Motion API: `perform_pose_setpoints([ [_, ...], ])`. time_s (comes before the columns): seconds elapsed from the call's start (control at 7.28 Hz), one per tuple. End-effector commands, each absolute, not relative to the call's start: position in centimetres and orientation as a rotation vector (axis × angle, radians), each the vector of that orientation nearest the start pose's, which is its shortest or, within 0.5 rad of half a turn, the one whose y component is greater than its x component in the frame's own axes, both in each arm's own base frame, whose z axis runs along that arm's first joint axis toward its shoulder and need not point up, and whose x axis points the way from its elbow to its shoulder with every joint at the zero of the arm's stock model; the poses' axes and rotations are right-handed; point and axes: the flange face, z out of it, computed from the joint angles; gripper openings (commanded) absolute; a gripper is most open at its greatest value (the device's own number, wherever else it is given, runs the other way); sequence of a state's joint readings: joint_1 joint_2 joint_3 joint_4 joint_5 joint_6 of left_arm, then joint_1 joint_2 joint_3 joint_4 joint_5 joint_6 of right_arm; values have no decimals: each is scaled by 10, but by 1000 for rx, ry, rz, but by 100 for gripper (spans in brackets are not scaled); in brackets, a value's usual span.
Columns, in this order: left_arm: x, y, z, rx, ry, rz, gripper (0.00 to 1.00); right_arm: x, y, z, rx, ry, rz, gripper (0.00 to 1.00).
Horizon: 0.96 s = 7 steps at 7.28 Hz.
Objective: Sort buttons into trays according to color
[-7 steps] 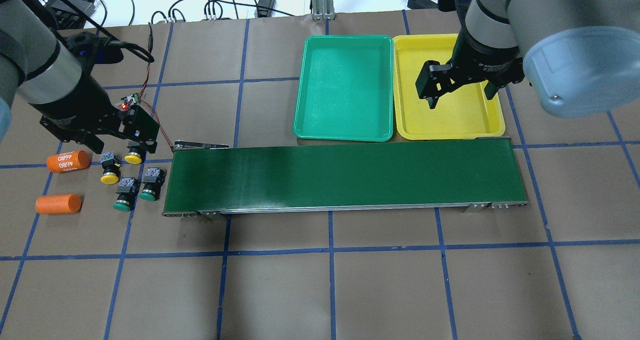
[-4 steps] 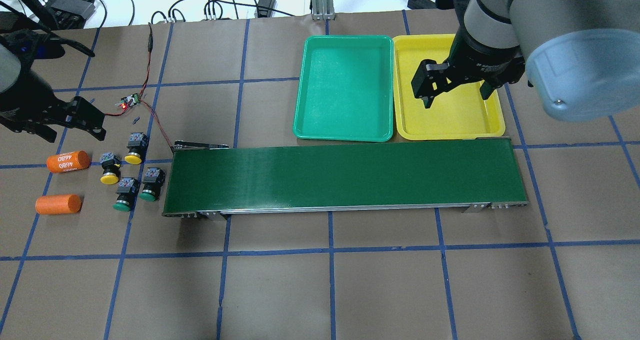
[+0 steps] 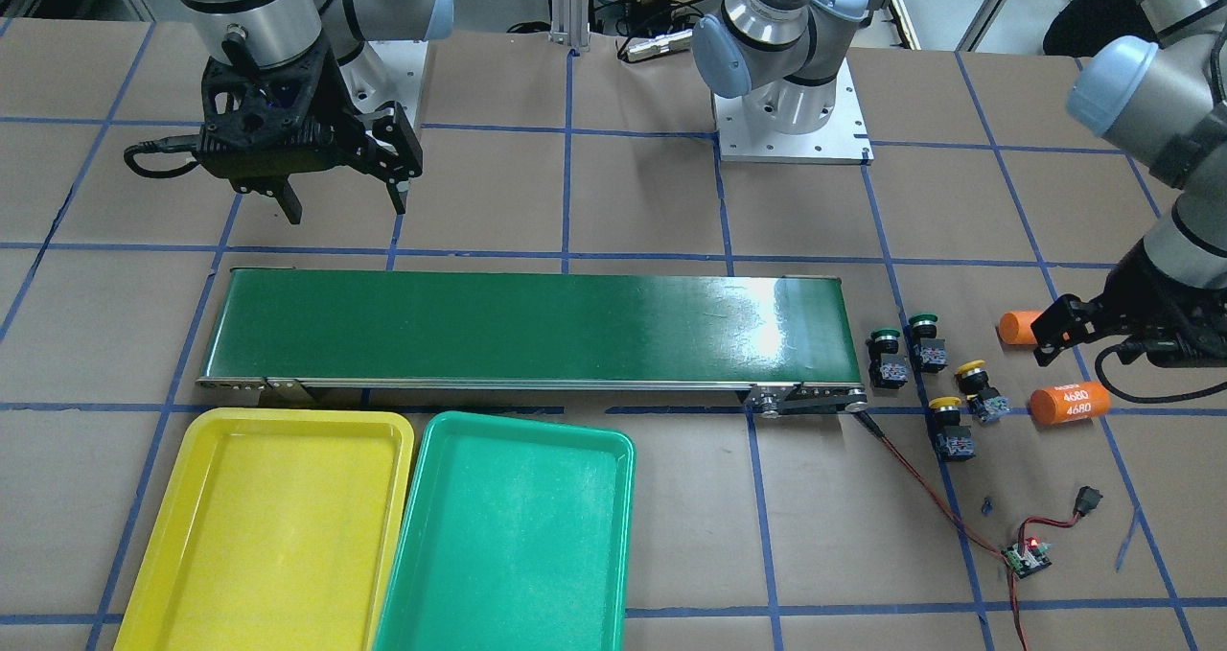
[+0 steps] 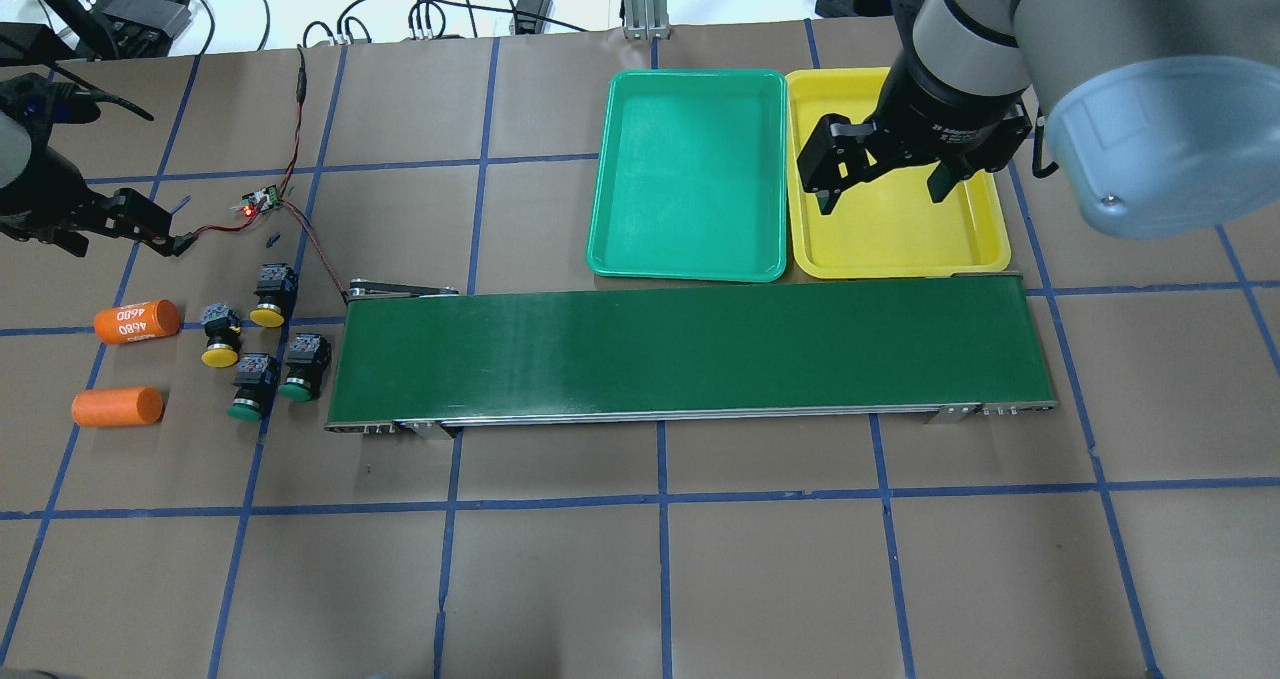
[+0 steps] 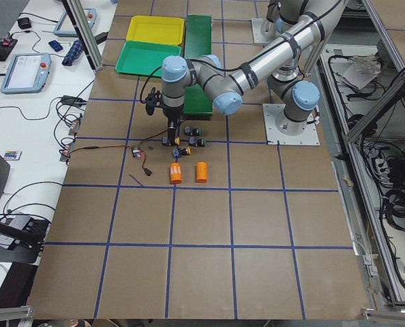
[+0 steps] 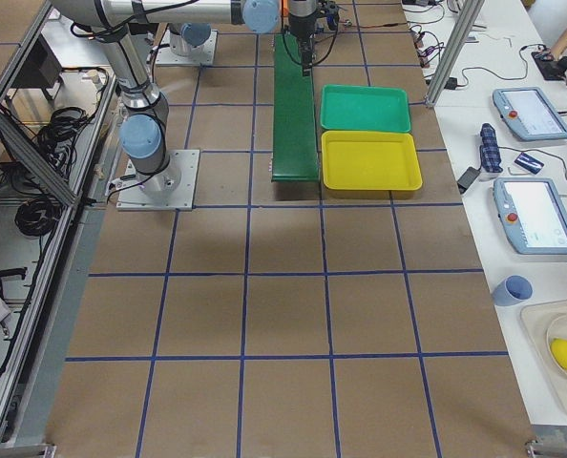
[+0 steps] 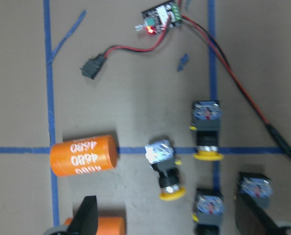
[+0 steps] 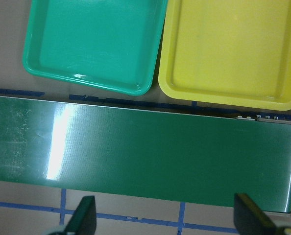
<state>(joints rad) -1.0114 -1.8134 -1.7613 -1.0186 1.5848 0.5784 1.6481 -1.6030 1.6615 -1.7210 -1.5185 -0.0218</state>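
So, all four buttons [image 4: 220, 344] lie clustered on the table just off the conveyor belt [image 4: 690, 349] end. The left gripper [image 4: 128, 244] hovers near them, spread wide and empty. The right gripper [image 4: 882, 199] is the same, up high by the yellow tray [image 4: 900, 244]. I'd grab an outer button first and straddle its black body squarely, since the neighbours sit close.

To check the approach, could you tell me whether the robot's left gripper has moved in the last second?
Yes. The black two-finger left gripper has moved left in the overhead view, away from the small green circuit board it was beside.
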Motion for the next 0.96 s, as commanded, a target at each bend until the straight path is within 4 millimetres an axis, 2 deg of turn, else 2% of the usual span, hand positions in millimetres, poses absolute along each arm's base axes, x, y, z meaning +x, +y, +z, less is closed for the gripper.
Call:
perform_pose_setpoints([
  [0.0,237,-564,277,42,3078,-101,100,175,-473,474,-155,3085,-126,100],
  [0.41,261,-589,251,27,3076,-95,100,175,-473,478,-153,3084,-154,100],
  [0.69,264,-592,239,16,3088,-76,100,167,-473,479,-155,3163,-177,100],
  [0.82,273,-588,233,-19,3095,-60,100,167,-473,479,-160,3165,-174,100],
])
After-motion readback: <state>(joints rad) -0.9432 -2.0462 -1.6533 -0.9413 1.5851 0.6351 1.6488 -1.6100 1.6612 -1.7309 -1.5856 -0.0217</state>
